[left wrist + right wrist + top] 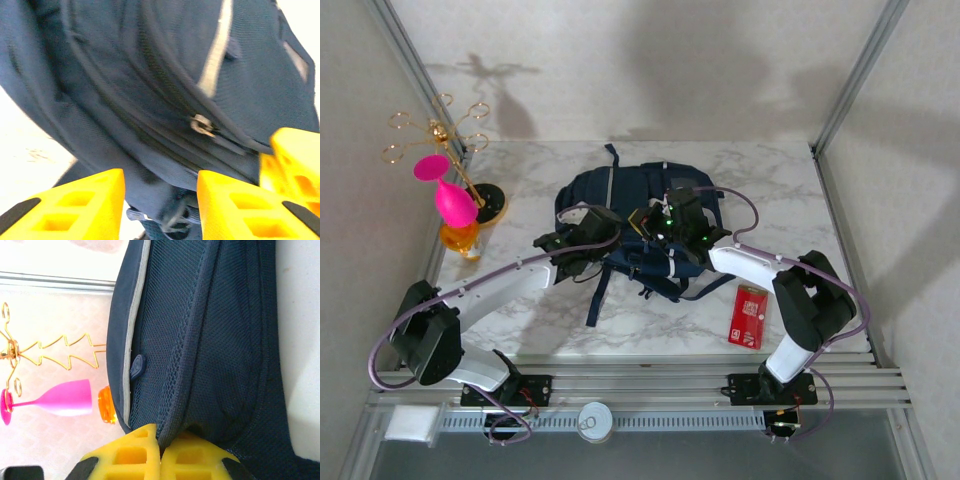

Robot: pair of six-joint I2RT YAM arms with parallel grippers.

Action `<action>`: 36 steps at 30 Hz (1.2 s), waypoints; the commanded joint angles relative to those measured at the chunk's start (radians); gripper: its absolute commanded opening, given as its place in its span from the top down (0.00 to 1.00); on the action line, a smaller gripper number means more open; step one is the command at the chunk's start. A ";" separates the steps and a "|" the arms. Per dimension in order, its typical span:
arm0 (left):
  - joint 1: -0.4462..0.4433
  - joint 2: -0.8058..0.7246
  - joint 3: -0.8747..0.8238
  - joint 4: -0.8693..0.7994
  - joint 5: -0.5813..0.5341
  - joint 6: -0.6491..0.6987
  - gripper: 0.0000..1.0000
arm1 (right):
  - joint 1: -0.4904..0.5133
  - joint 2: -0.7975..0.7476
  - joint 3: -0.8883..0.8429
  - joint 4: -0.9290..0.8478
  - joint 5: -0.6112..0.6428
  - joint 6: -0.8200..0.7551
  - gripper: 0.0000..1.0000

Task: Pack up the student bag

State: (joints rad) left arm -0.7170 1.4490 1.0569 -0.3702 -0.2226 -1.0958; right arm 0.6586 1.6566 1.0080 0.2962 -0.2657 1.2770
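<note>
The student bag (620, 195) is a navy backpack lying in the middle of the table, straps trailing toward the front. My left gripper (578, 238) sits at its near left side. In the left wrist view its yellow fingers (90, 200) stand apart, open, with the student bag's fabric (150, 75) and a strap buckle beyond the gap. A metal zipper pull (202, 125) lies on the closed zip just ahead. My right gripper (665, 228) is over the bag's near middle. It (161, 440) is shut on a seam of the student bag's mesh fabric (215, 340), lifting it.
A red box (748, 316) lies flat at the front right of the table. At the back left stands a gold wire rack (440, 130) with a pink glass (450, 195) and an orange glass (460, 238). Metal frame posts border the table.
</note>
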 commanded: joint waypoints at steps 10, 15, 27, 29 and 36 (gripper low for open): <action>-0.025 0.135 0.154 0.018 -0.001 0.076 0.53 | -0.004 -0.041 0.045 0.124 -0.045 0.046 1.00; -0.026 0.152 0.126 0.029 -0.004 0.097 0.56 | -0.007 -0.034 0.051 0.135 -0.060 0.063 1.00; 0.031 0.123 0.083 -0.041 -0.094 0.187 0.53 | -0.028 -0.038 0.035 0.180 -0.123 0.126 1.00; 0.031 0.080 0.055 -0.056 -0.103 0.180 0.54 | -0.032 -0.045 0.033 0.176 -0.119 0.120 1.00; 0.034 -0.048 0.020 -0.181 -0.152 0.106 0.54 | -0.032 -0.053 0.040 0.165 -0.109 0.108 1.00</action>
State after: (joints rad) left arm -0.6842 1.4673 1.0882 -0.4591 -0.3042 -0.9504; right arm 0.6304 1.6566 1.0080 0.3267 -0.3416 1.3994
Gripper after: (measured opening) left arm 0.464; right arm 0.061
